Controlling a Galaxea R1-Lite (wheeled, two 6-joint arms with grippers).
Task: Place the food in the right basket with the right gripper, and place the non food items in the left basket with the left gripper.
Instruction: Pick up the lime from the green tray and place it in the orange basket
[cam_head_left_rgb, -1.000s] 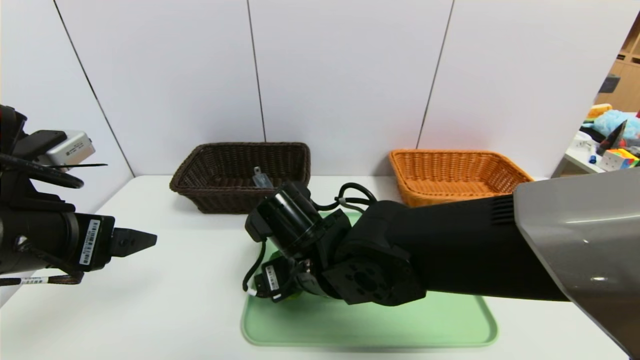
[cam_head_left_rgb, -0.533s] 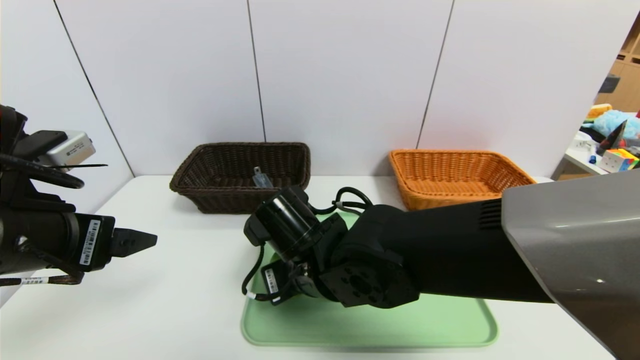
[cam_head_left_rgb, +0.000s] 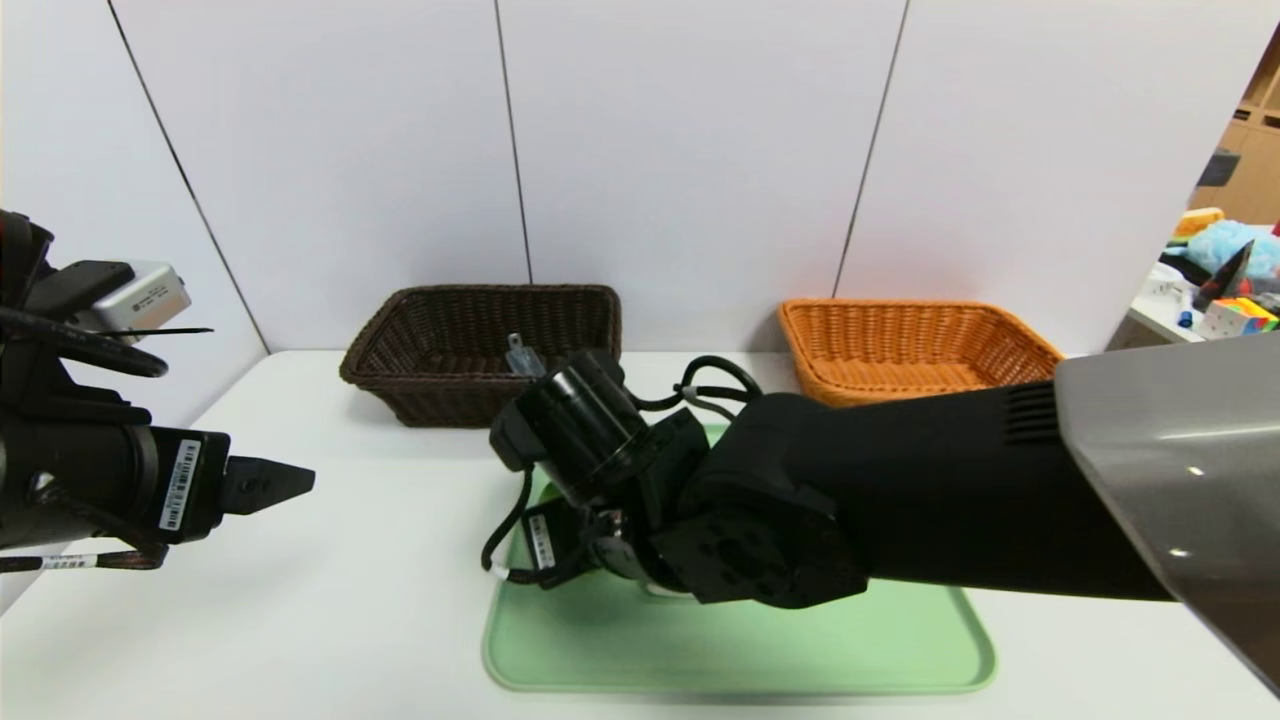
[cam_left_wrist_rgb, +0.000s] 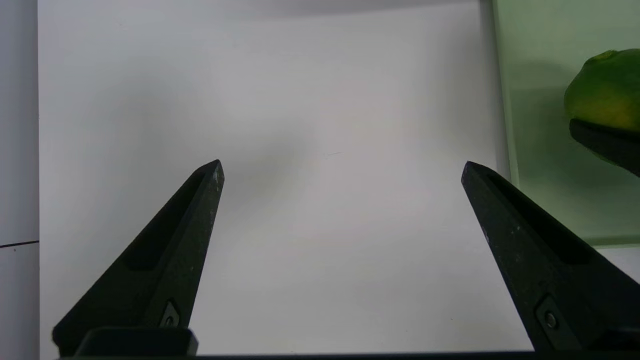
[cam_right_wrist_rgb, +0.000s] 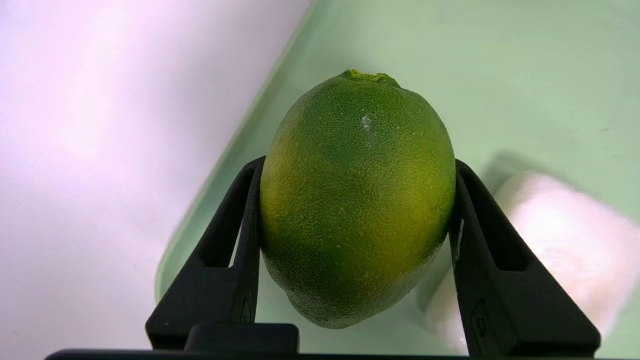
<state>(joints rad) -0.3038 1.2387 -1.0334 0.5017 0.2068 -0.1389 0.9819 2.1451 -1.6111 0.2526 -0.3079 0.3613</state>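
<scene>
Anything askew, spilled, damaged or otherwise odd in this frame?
Nothing stands out. The right claw grips a green lime squarely over the green tray, a white item lies on the tray, both baskets sit upright, and the left claw hangs open.

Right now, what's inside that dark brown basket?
One small grey item shows in the brown basket; what it is isn't clear. The near wall and the right arm cover the rest.

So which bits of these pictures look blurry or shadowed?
Right wrist view: the lime is sharp, the white thing beside it is blurred. Left wrist view: a soft shadow falls on the table. Head view: glare spots on the grey arm cover.
</scene>
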